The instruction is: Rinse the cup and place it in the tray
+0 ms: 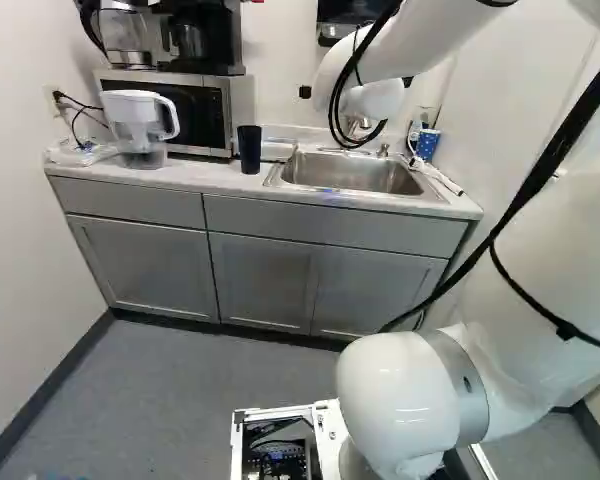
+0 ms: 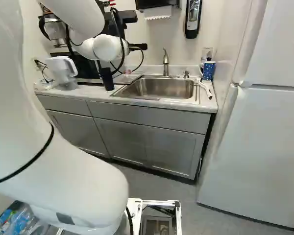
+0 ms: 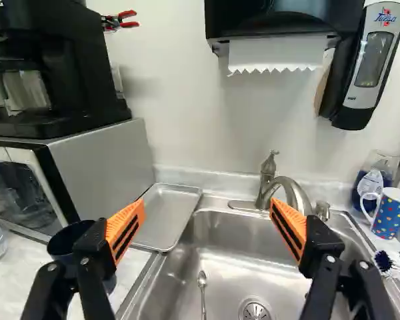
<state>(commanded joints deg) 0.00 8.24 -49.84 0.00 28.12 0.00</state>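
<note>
The tray (image 3: 165, 215) lies between microwave (image 3: 105, 167) and sink (image 3: 237, 233), faucet (image 3: 267, 180) behind the basin.

The microwave (image 1: 202, 112) stands on the table (image 1: 198, 176), a black coffee maker (image 3: 50, 63) on top of it. A white-lidded pitcher (image 1: 138, 125) sits in front of the microwave's left end. Dark cords (image 1: 78, 108) hang from the wall left of the microwave. Higher than the microwave and to its right, a paper towel dispenser (image 3: 277, 25) and a soap dispenser (image 3: 367, 67) are on the wall. Well right of the microwave stands a blue dotted mug (image 3: 392, 212); farther right is a white fridge (image 2: 257, 147). Grey cabinets (image 1: 145, 265) lie below the microwave.
</note>
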